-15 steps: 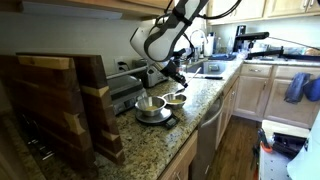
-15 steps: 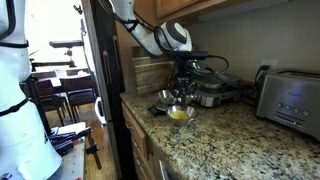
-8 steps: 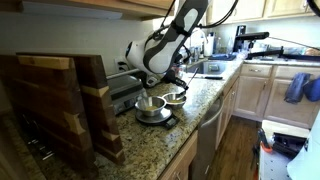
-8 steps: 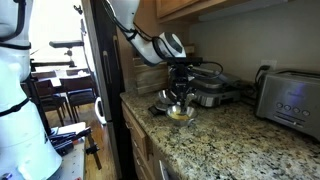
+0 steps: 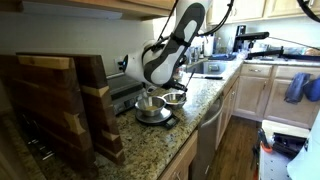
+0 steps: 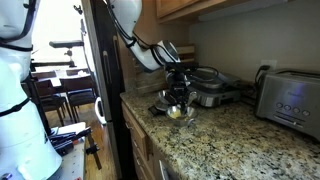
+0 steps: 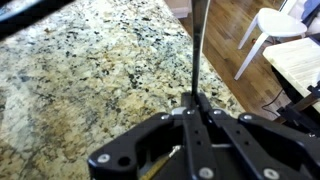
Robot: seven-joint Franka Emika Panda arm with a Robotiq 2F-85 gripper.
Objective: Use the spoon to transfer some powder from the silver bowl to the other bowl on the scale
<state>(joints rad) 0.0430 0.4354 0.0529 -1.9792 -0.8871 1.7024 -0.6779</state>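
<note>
On the granite counter, the silver bowl sits at two o'clock from the other bowl on the scale, and the gripper has its jaws clamped on the spoon, whose thin, stiff, probably slippery handle is best held near its end.

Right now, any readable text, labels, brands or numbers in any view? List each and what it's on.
No text can be read in any view.
Toaster: any marking is too blurred to read.
Scale: no display or digits can be made out.
Wrist view: gripper, spoon, counter, floor, chair and table, with no print.
</note>
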